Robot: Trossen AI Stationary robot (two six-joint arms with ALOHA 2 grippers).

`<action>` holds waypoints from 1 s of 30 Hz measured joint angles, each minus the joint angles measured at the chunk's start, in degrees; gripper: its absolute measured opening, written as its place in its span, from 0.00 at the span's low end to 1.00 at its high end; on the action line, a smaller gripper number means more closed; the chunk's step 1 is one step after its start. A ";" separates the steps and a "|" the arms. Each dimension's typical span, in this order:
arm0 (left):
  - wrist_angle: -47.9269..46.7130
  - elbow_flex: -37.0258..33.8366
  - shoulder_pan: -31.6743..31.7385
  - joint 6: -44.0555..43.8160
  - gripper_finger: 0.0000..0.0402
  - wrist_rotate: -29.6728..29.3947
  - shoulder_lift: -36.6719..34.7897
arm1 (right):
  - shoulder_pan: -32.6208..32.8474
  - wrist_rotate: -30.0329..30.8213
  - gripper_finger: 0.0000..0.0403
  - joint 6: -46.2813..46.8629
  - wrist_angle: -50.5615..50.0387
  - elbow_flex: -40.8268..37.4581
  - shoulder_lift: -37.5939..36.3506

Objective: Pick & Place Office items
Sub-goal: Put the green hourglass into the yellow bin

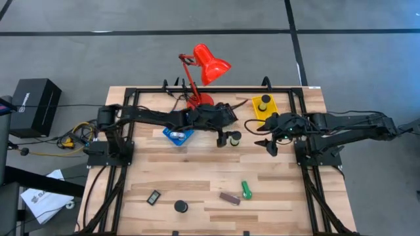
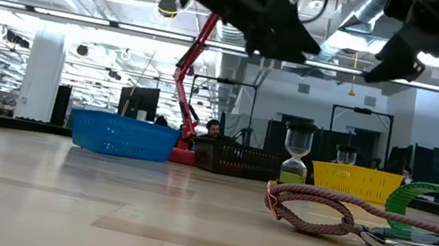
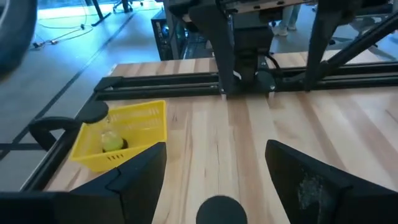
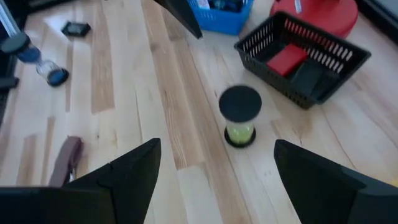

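- In the middle of the surface (image 1: 197,190), just past the blue tray (image 1: 178,136), a small hourglass (image 1: 233,138) with black end caps and yellow-green sand stands upright, its long axis vertical, one cap on the wood and the other pointing straight up.
- The left hand (image 1: 226,139) hangs right over it with its fingers (image 3: 134,177) spread wide apart and nothing between them; in its wrist view the hourglass's top cap sits centred in the gap, so the hourglass lies directly beneath this hand.
- The right hand (image 1: 270,145) hovers a little to the side, toward the yellow tray (image 1: 265,109), fingers (image 4: 124,174) likewise apart and empty; its wrist view looks at the hourglass from near by, with the black basket (image 4: 305,56) and the red block (image 4: 286,60) inside it just beyond.
- The left hand is the nearer of the two; I judge that any grasp would be a straight drop along the vertical axis, closing on the cap or the waist.
- Other items lie well apart toward the front edge: a green looped band (image 1: 246,190), a brown braided band with a shiny metal piece, another hourglass with black caps and a small black rectangle (image 1: 153,196).
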 joint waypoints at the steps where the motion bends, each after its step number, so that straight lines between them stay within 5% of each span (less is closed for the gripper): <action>1: -1.65 0.00 0.00 0.00 0.67 0.00 -0.99 | -0.11 0.00 0.75 0.00 0.63 0.02 0.00; 7: -9.47 -1.18 0.00 -0.11 0.67 0.00 -5.84 | -0.74 0.00 0.75 -2.25 2.99 0.03 0.00; 19: -9.84 -18.12 -0.81 -0.57 0.67 0.23 -15.77 | -0.39 1.36 0.75 -2.50 4.56 0.02 0.00; 30: -8.47 -22.18 -0.37 -0.59 0.67 0.02 -22.97 | -0.92 1.66 0.75 -7.41 7.27 0.02 0.01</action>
